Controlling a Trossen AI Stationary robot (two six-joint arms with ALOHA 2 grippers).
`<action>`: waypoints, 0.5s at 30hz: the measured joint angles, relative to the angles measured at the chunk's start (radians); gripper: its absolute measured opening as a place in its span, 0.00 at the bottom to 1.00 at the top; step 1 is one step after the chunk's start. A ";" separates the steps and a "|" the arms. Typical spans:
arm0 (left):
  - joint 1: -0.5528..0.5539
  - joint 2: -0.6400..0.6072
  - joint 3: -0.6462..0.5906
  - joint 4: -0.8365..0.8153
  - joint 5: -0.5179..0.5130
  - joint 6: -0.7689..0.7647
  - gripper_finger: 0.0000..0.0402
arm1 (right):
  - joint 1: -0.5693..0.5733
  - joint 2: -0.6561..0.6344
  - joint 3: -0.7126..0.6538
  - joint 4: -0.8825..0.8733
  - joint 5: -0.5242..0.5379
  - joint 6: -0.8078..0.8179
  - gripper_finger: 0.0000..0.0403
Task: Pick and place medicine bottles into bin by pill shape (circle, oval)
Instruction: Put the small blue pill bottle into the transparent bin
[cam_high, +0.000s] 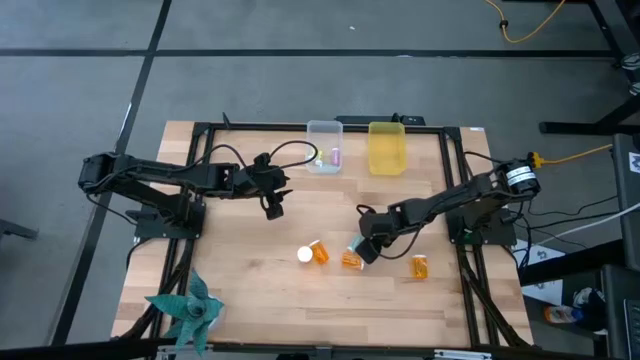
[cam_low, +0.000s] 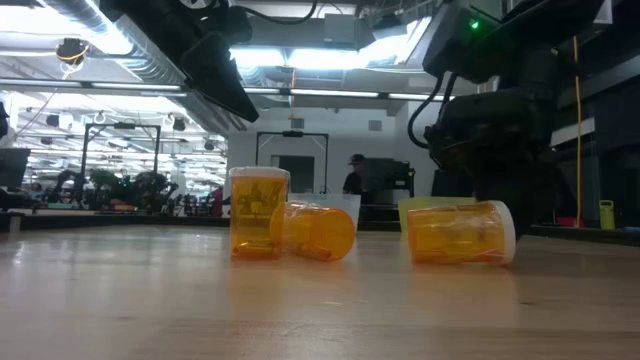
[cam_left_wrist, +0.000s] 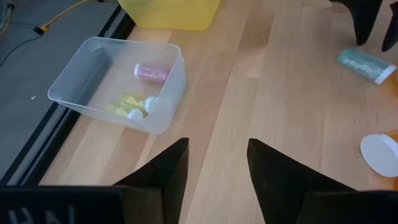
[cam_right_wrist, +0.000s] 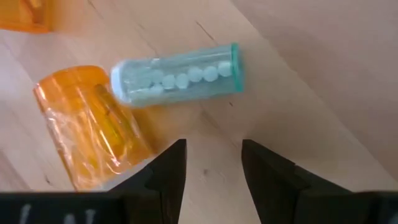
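We see the right hand (cam_high: 366, 243) low over the wooden desk (cam_high: 250, 290), its two dark fingers (cam_right_wrist: 168, 171) apart with nothing between them. Just ahead of its fingertips a small teal translucent vial of round white pills (cam_right_wrist: 177, 78) lies on its side, crosswise to the hand and clear of both fingers. Touching that vial, on its white-capped end, an amber-orange translucent medicine bottle (cam_right_wrist: 90, 127) also lies flat on the desk, just beside one fingertip. In the high view a second amber bottle with a white cap (cam_high: 312, 253) rests a little beyond that one on the hand's far side, and a third amber bottle (cam_high: 419, 266) lies apart on the hand's other side.

The left hand (cam_high: 273, 207) hangs above the desk well away from those bottles, its fingers (cam_left_wrist: 165, 177) parted and empty. Ahead of it stands a clear plastic rectangular bin (cam_left_wrist: 74, 93) holding a pink vial (cam_left_wrist: 152, 73) and two pale yellow-green vials with white caps (cam_left_wrist: 127, 107), all lying down. Beside that bin sits a yellow translucent plastic bin (cam_high: 387, 148). A teal paper pinwheel (cam_high: 188, 310) lies near the desk's edge, far from both hands.
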 joint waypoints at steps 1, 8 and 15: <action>0.000 0.000 0.000 0.001 0.000 0.000 0.39 | 0.000 0.009 0.001 0.011 -0.006 -0.002 0.39; 0.000 0.000 0.000 0.004 0.000 0.000 0.39 | 0.000 0.026 0.002 0.045 0.012 -0.002 0.39; 0.000 0.000 0.000 0.005 0.000 0.000 0.39 | -0.007 0.034 0.042 0.094 -0.014 -0.088 0.39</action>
